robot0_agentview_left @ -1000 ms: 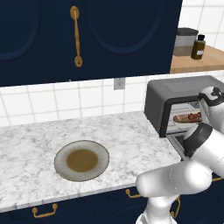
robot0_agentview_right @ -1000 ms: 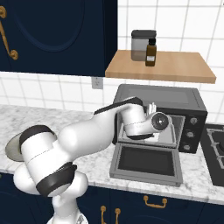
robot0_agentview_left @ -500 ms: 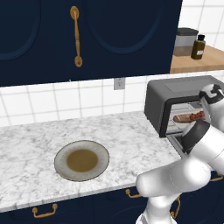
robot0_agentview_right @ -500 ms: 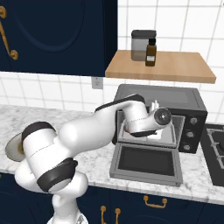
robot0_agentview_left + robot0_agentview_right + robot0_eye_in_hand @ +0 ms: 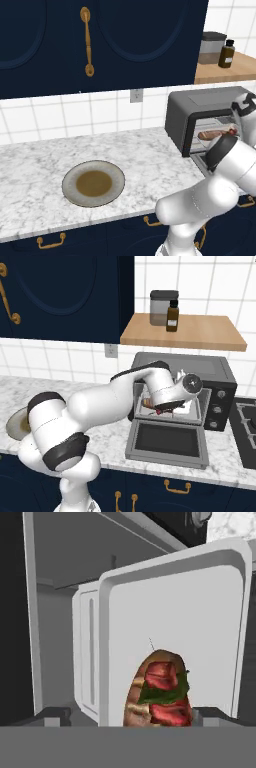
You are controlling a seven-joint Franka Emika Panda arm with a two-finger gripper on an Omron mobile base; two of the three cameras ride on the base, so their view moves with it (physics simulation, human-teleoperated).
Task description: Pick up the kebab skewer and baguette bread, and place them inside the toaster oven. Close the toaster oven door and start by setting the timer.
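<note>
Kebab skewer between open end effector fingertips

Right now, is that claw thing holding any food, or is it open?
Gripper: open, jaws spread wide inside the toaster oven, with the kebab skewer and baguette bread lying between the fingertips, not gripped.

A: Lighting? Even, bright, diffuse render; no glare, soft shadow under the plate on the counter.
B: Hand view is dimmer, grey oven interior, close skewer looks soft and blocky. No edge distortion.
</note>
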